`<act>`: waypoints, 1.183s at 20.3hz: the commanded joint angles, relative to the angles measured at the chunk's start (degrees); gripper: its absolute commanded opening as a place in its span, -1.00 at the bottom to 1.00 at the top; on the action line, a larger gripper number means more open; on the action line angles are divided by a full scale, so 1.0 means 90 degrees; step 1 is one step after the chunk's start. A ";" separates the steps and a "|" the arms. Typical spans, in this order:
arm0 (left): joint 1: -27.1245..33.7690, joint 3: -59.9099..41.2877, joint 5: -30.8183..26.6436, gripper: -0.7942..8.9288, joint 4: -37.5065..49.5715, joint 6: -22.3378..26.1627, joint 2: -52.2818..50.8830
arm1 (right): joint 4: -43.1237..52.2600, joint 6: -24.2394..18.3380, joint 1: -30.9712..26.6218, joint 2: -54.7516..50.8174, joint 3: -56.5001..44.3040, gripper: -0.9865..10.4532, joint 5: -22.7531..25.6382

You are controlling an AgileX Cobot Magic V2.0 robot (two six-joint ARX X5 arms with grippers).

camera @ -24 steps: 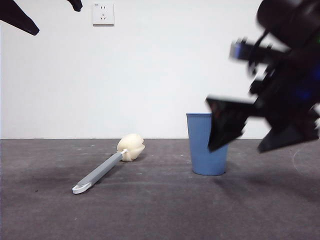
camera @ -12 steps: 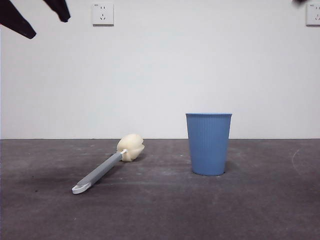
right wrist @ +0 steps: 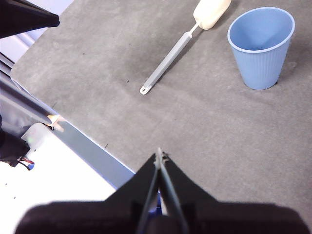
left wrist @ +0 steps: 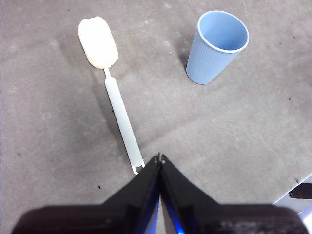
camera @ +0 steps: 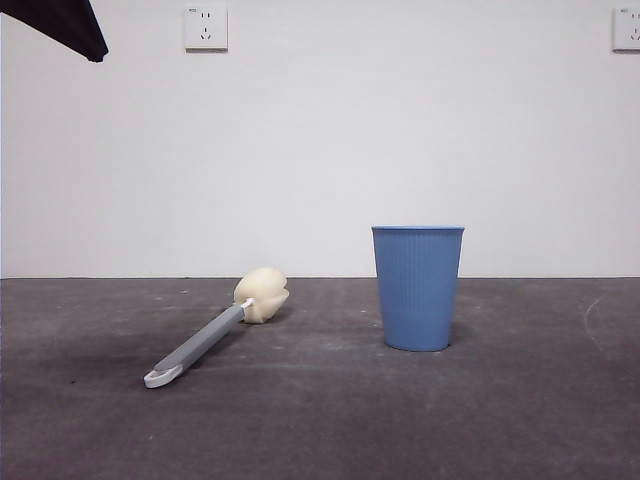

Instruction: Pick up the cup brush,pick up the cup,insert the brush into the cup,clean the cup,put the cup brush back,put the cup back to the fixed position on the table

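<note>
Flat on table [camera: 500, 420], cup brush [camera: 205, 341] slants, sponge head toward wall; both claws pressed together.

Plain white wall [camera: 330, 140] with two sockets [camera: 206, 27]

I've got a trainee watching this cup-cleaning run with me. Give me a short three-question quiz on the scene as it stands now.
1. True or false: the cup brush lies flat on the table.
2. How does the cup stand? A) on its side B) upright, mouth up C) upside down
3. Fill in: the left gripper and the right gripper both have their jaws ____ and hold nothing.

Key: 1 true; 2 B; 3 shut.
</note>
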 commanded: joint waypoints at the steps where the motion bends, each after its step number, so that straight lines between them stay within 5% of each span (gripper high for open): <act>1: -0.0007 -0.0029 -0.0010 -0.84 0.0005 0.0090 -0.0010 | 0.0032 0.0063 0.0015 -0.0005 -0.0005 -0.83 0.0017; 14: -0.0007 -0.0029 -0.0051 -0.84 0.0051 0.0121 -0.0010 | 0.0034 0.0063 0.0015 -0.0005 -0.0002 -0.83 0.0019; 19: 0.0379 -0.0032 -0.1345 -0.84 0.1319 0.1596 -0.0180 | 0.0034 0.0063 0.0015 -0.0005 -0.0005 -0.83 0.0019; 24: 0.2380 -0.0126 0.0469 -0.84 0.3356 0.2198 -0.0658 | 0.0034 0.0061 0.0015 -0.0005 -0.0002 -0.83 0.0019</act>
